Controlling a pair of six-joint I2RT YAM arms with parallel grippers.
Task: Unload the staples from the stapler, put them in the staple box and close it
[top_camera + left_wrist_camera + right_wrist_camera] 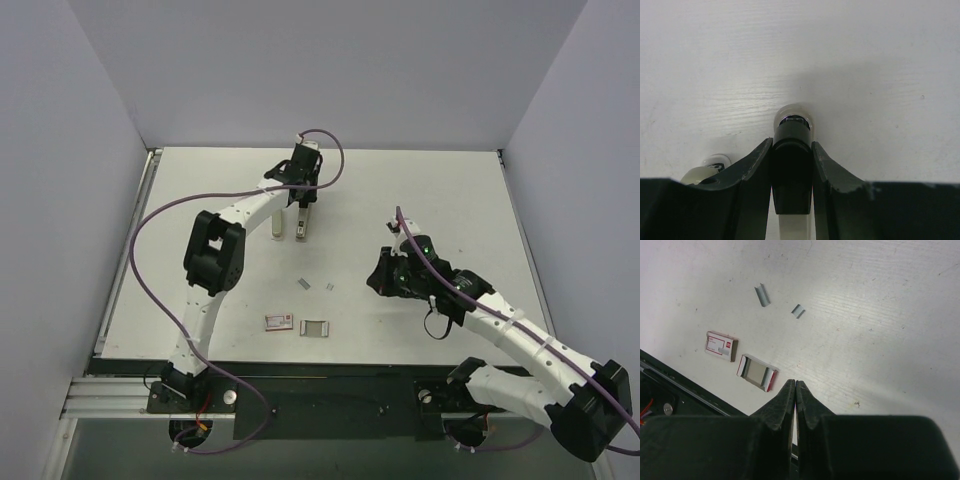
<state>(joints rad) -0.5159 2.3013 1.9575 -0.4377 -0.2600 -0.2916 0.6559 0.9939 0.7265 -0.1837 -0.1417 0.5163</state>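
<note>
Starting with the top external view, the stapler lies on the table in the upper centre of the frame, its long axis running up and down the frame. The left gripper sits over its upper end, so this arm is at the stapler, while the right gripper hangs well apart, toward the lower right of it. Just beside the stapler on its left, and parallel to it, lies one beige bar. Below these are two loose staple strips, near each other, and further down two staple boxes side by side near the bottom edge of the table. In the left wrist view, the left gripper is clamped on the stapler: each finger presses a side of the black part, and a pale rounded end projects past the fingertips toward the top of the frame. The rounded object at lower left is probably the beige bar, though little of it shows. In the right wrist view, the right gripper has its fingers pressed together with nothing between them. Above it the frame shows both staple strips at upper left and both staple boxes at centre left. Count: one stapler, one bar, two strips, two boxes.
</note>
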